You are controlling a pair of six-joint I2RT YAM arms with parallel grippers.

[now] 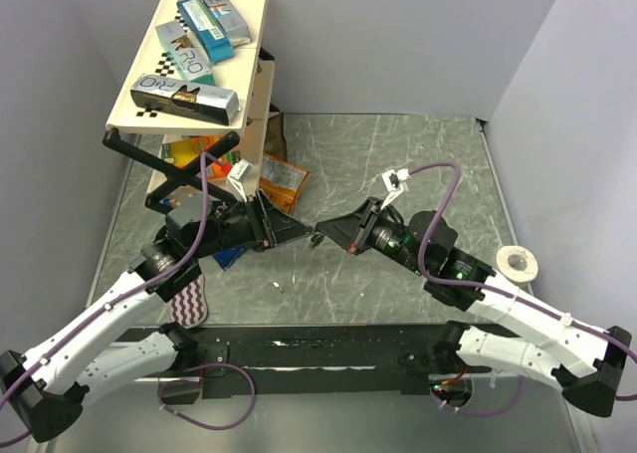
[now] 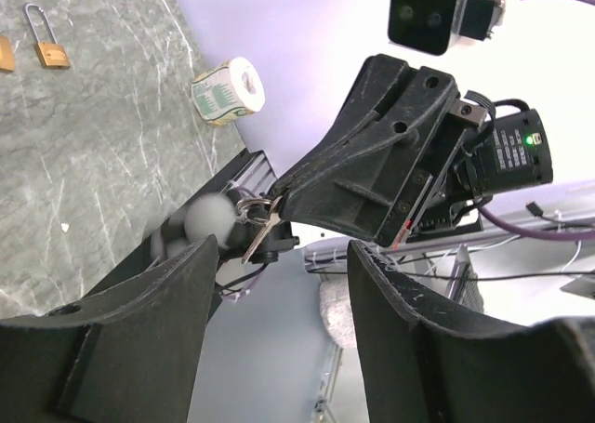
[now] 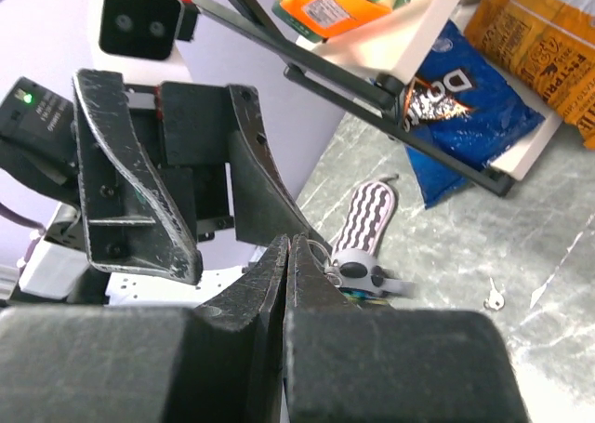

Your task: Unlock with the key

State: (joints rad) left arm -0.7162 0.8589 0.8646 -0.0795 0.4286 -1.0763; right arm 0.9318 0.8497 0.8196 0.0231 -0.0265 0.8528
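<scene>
The key (image 2: 257,226) is a small dark cluster on a ring. It dangles from the tip of my right gripper (image 3: 288,248), which is shut on its ring (image 3: 321,254). In the top view the key (image 1: 315,239) hangs mid-table between the two arms. My left gripper (image 2: 279,265) faces it from just left, open, with nothing between its fingers (image 2: 158,321). The key hangs just beyond the tip of its left finger. Two brass padlocks (image 2: 46,44) lie flat on the table well off to one side, seen only in the left wrist view.
A tilted white shelf rack (image 1: 189,60) with snack boxes stands at the back left, with chip bags (image 1: 284,179) below it. A striped pink object (image 3: 367,220) and a lone pale key (image 3: 495,298) lie on the grey marble table. A tape roll (image 1: 518,264) sits at the right.
</scene>
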